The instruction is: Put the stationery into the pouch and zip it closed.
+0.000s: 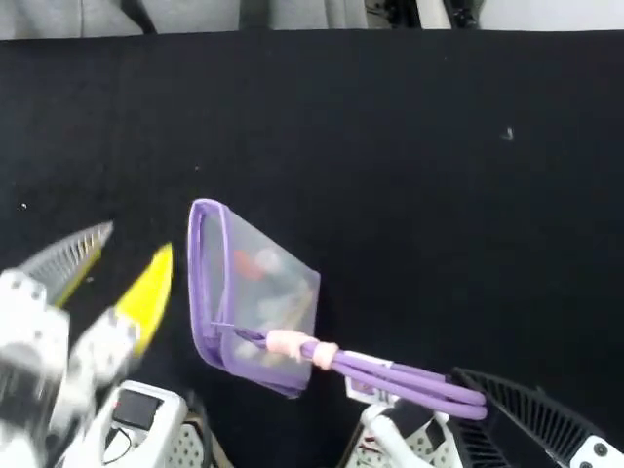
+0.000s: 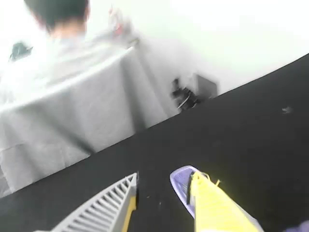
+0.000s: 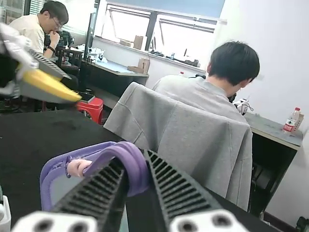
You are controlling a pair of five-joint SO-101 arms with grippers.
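The translucent pouch (image 1: 255,292) with purple trim rests on the black table, several stationery items (image 1: 255,270) showing through its side. Its purple strap (image 1: 409,378) runs through a pink toggle (image 1: 292,343) to my right gripper (image 1: 470,395), which is shut on the strap. In the right wrist view the black ribbed fingers (image 3: 166,186) pinch the strap (image 3: 129,153) well away from the pouch's rim (image 3: 58,166). My left gripper (image 1: 136,244) is open, just left of the pouch, its yellow finger (image 2: 212,208) nearest the pouch's top corner (image 2: 179,186).
Black cloth covers the table (image 1: 419,175), with open room across its far and right parts. White arm bases (image 1: 146,419) stand along the near edge. A grey garment (image 3: 193,130) hangs just past the table's far edge.
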